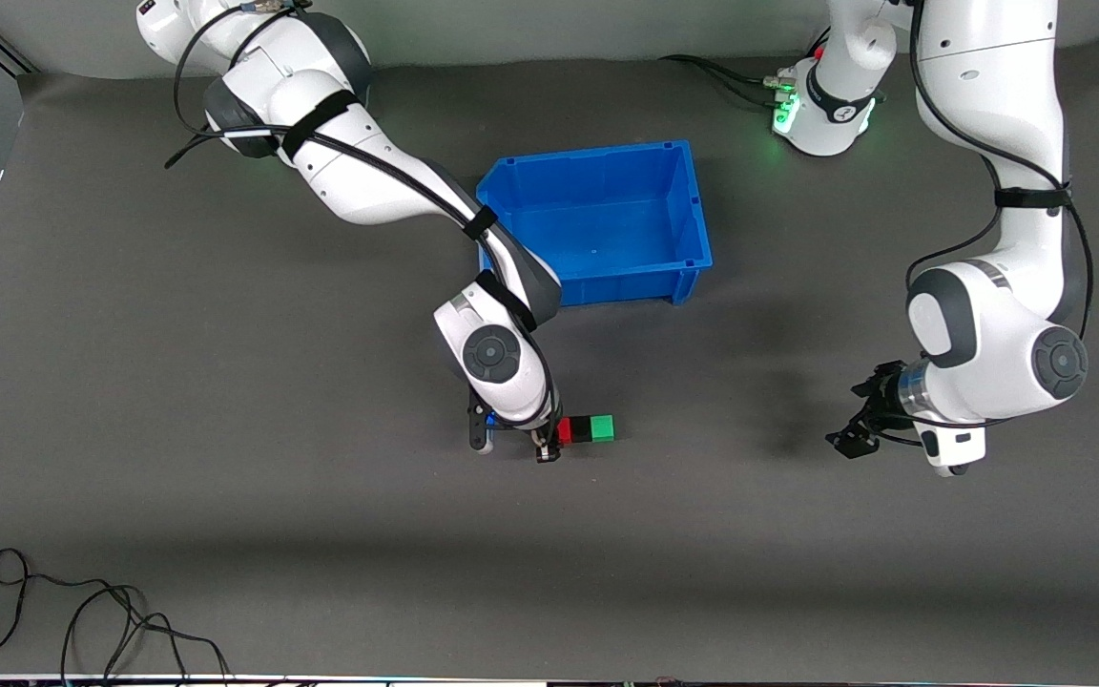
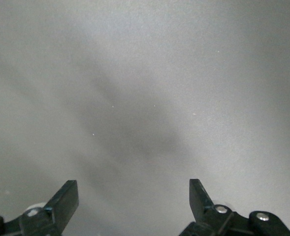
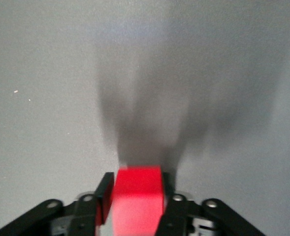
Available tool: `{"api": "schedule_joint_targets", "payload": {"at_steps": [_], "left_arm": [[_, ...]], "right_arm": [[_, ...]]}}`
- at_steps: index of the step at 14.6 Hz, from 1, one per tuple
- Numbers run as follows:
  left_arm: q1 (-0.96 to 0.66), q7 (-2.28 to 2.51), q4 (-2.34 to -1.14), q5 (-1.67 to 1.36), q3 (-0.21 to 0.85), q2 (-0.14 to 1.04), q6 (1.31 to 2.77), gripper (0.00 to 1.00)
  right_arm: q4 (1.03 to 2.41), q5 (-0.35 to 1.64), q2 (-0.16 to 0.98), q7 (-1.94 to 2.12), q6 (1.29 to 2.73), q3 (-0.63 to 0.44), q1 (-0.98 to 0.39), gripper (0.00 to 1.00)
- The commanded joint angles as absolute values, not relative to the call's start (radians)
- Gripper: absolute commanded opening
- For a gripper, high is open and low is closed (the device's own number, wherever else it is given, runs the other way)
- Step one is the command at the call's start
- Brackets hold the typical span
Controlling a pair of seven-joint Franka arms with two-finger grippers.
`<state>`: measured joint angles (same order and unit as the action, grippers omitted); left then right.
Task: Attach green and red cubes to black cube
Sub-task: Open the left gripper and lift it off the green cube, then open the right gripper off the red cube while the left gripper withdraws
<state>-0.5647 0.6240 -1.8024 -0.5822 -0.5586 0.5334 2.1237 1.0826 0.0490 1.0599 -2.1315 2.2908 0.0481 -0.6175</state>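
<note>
My right gripper was opening around the red cube, lower centre, joined to black cube and green cube | my left gripper waited open, lower right.

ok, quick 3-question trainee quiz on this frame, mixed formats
1. True or false: the right gripper is shut on the red cube.
2. Which cube sits between red and green in the row? A) black B) blue C) yellow
3. Fill in: the left gripper is ____, over bare table toward the left arm's end.

Key: 1 false. 2 A, the black cube touches the green cube. 3 open.
</note>
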Motion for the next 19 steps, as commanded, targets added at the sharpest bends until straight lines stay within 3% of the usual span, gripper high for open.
{"api": "schedule_joint_targets", "payload": {"at_steps": [1, 5, 9, 12, 19], "left_arm": [[-0.584, 0.552, -1.829, -0.516, -0.571, 0.511, 2.117, 1.0], [-0.583, 0.442, -1.818, -0.427, -0.574, 0.488, 2.094, 1.0], [-0.491, 0.179, -1.656, -0.362, -0.574, 0.456, 1.841, 1.0], [-0.451, 0.052, -1.53, -0.327, -0.574, 0.44, 1.735, 1.0], [-0.446, -0.021, -1.511, -0.229, -0.572, 0.206, 1.602, 1.0]], "right_arm": [[1.068, 0.054, 1.052, -2.145, 2.264, 0.048, -0.624, 0.99], [1.075, 0.055, 0.99, -2.129, 2.22, 0.048, -0.614, 0.99], [1.075, 0.071, 0.853, -1.973, 1.996, 0.046, -0.56, 0.99], [1.077, 0.147, 0.726, -1.829, 1.817, 0.044, -0.483, 0.99], [1.078, 0.258, 0.459, -1.429, 1.36, 0.037, -0.253, 0.99]]}}
